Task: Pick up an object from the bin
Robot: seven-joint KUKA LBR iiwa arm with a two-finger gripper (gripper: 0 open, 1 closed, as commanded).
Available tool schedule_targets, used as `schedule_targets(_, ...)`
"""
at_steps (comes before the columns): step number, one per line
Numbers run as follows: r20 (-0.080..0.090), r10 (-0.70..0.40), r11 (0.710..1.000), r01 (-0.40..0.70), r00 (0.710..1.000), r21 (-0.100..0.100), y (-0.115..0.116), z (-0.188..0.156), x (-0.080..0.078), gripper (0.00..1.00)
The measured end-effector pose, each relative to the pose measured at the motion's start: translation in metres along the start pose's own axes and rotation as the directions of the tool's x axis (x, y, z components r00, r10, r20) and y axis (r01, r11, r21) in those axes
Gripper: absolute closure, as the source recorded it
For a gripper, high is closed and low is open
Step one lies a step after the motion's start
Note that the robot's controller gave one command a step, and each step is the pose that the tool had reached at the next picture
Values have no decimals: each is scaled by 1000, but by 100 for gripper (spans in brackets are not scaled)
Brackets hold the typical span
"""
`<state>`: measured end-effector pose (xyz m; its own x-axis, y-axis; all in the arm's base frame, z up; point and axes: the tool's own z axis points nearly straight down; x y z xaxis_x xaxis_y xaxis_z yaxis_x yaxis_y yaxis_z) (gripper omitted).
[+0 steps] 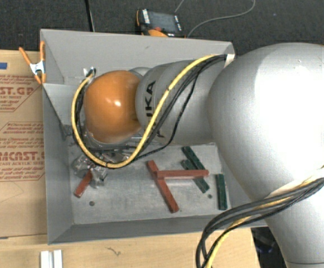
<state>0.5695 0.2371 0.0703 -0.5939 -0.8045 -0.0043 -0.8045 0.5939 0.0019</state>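
My gripper [92,171] sits low in the left part of the bin, under the arm's orange cover. A short red-brown stick [82,187] lies tilted right below it, its upper end reaching up to the gripper's metal tip and its lower end pointing to the bin's front left. Whether the gripper grips it I cannot make out. To the right, two longer red-brown sticks lie crossed on the floor, one running diagonally [164,190] and one lying flat across it [183,174].
Dark green sticks lie further right, a pair [194,162] near the arm and one upright [221,192] by the right wall. The arm covers the back and right of the bin. Bare floor shows between the short stick and the crossed ones.
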Motion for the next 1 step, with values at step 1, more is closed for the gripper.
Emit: schedule_targets(1, 7, 14, 1000, -14, 1000, 8, -12, -234, 5, 100)
